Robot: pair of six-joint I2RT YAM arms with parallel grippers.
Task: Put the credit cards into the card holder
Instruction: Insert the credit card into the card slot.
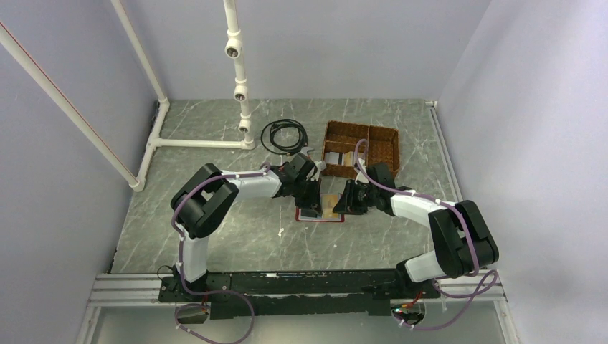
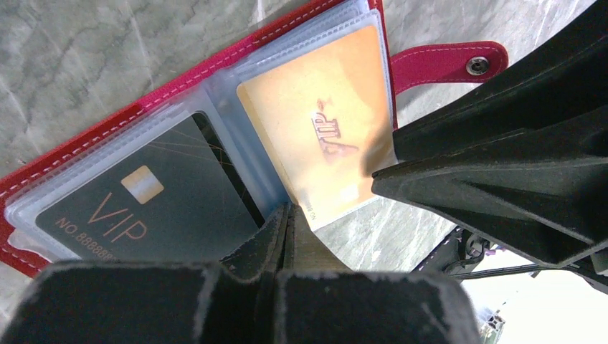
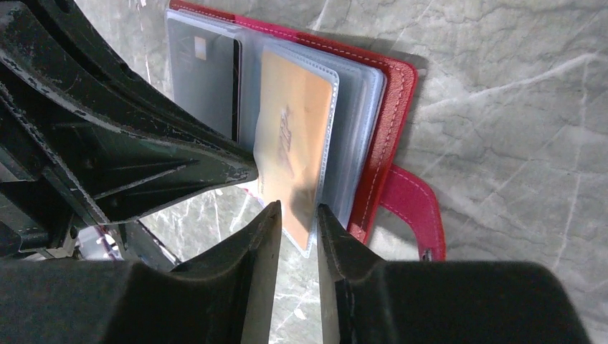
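The dark-red card holder (image 2: 93,132) lies open on the table, snap tab (image 2: 444,61) to one side, its clear sleeves fanned out. A dark card (image 2: 143,208) sits in one sleeve. A tan card (image 2: 315,122) sits in the sleeve beside it. My left gripper (image 2: 290,215) is shut, with its tips at the holder's edge between the two sleeves. I cannot tell if plastic is pinched. My right gripper (image 3: 297,211) is open a narrow way, its tips at the outer edge of the tan card's (image 3: 294,136) sleeve. Both grippers meet over the holder (image 1: 319,215) in the top view.
A brown wicker divided basket (image 1: 361,148) stands just behind the holder. A coiled black cable (image 1: 285,135) lies at the back, next to a white pipe frame (image 1: 240,89). The two grippers are nearly touching.
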